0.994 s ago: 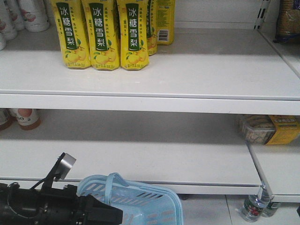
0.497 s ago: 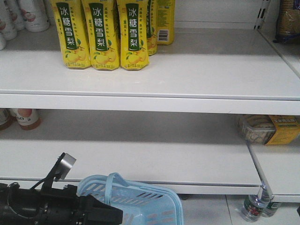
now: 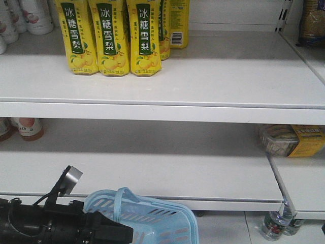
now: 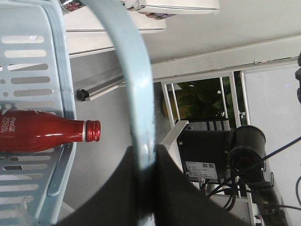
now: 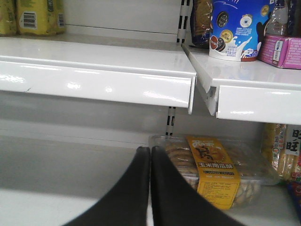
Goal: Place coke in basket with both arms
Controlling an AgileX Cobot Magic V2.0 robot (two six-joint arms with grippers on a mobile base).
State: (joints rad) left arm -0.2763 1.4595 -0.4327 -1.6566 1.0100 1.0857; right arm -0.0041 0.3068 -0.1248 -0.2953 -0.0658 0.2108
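Holding the basket (image 4: 42, 70) by one of its loop handles (image 4: 134, 94), my left gripper (image 4: 146, 183) was closed tight on that pale blue strap, which ran up between my two dark fingers. The coke (image 4: 42, 135) was already inside the basket, lying on its side against the slotted wall, with its red cap (image 4: 94, 131) poking past the rim. So I judged that the putting-in part looked done, and my job at that point was to carry it well.

From the front view the basket (image 3: 152, 223) sat low, below the bottom shelf (image 3: 152, 173), with my left arm (image 3: 51, 226) just beside it. It looked tilted, one corner higher than the other. To do this step well, I thought I should keep my grip firm, move slowly and keep the basket level, so the bottle would not roll out by its neck.

My right gripper (image 5: 150, 188) was empty, its two black fingers pressed together with only a thin line between them. It pointed at a clear box of snacks (image 5: 211, 169) on the lower shelf, well apart from the basket. I judged it should keep away from that box, and from the yellow bottles (image 3: 109, 38) up on the top shelf
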